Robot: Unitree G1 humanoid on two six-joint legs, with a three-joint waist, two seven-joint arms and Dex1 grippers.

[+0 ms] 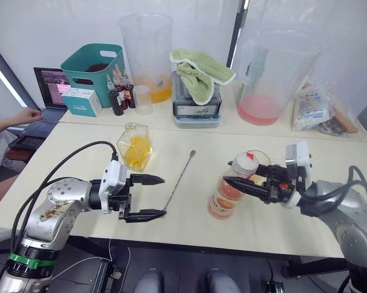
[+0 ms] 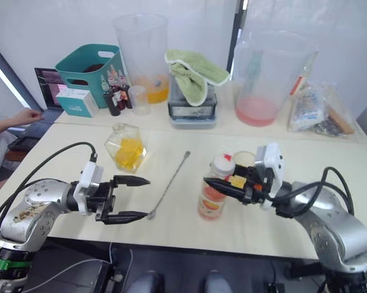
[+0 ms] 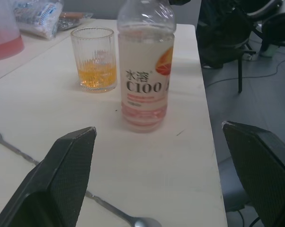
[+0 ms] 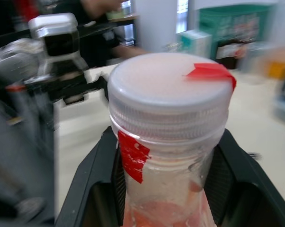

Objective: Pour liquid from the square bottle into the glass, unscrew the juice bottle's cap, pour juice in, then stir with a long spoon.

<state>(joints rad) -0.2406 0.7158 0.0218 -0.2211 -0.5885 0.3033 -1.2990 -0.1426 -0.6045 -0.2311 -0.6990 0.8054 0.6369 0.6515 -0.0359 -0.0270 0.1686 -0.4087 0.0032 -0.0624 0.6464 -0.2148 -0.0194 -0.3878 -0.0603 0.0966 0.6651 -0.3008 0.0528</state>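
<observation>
The juice bottle (image 1: 227, 194) is standing upright near the desk's (image 1: 189, 232) front edge with the right tool (image 1: 241, 183) clamping its neck just under the cap (image 1: 244, 162), while the left tool (image 1: 152, 197), fingers apart and empty, is facing it from the left.

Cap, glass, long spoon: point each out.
cap (image 4: 168, 90): right wrist view, flat top.
glass (image 3: 94, 59): left wrist view, ribbed side wall.
long spoon (image 1: 180, 177): left eye view, mid-handle.

Cream table (image 1: 256, 226) — white wall (image 1: 49, 24) behind
</observation>
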